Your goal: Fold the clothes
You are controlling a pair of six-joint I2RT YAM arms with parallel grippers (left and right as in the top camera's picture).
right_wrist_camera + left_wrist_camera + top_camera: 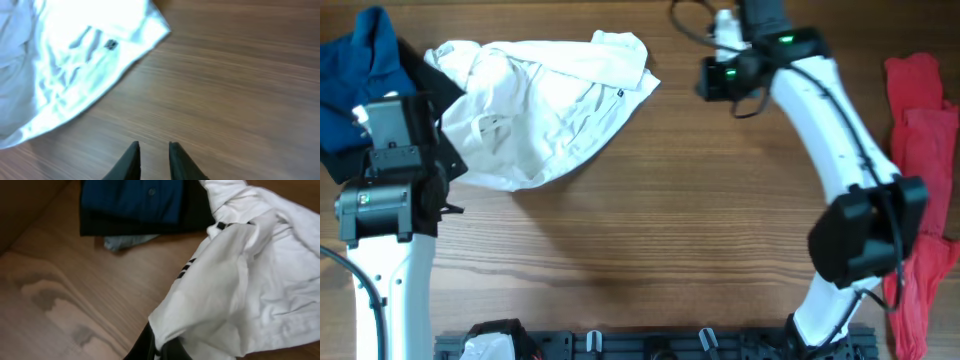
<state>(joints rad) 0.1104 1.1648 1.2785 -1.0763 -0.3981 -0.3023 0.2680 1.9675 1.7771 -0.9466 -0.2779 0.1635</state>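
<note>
The left gripper (pixel 162 349) pinches the white T-shirt (pixel 545 105) at far left; the right gripper (pixel 152 160), jaws slightly parted, hovers above the table (pixel 650 230).

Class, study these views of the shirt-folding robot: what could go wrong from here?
The left gripper pinches a bunched edge of the white T-shirt; pulling may crumple it or drag it onto the blue garment. The right gripper, slightly parted over bare table, holds nothing, so the far side may trail.
</note>
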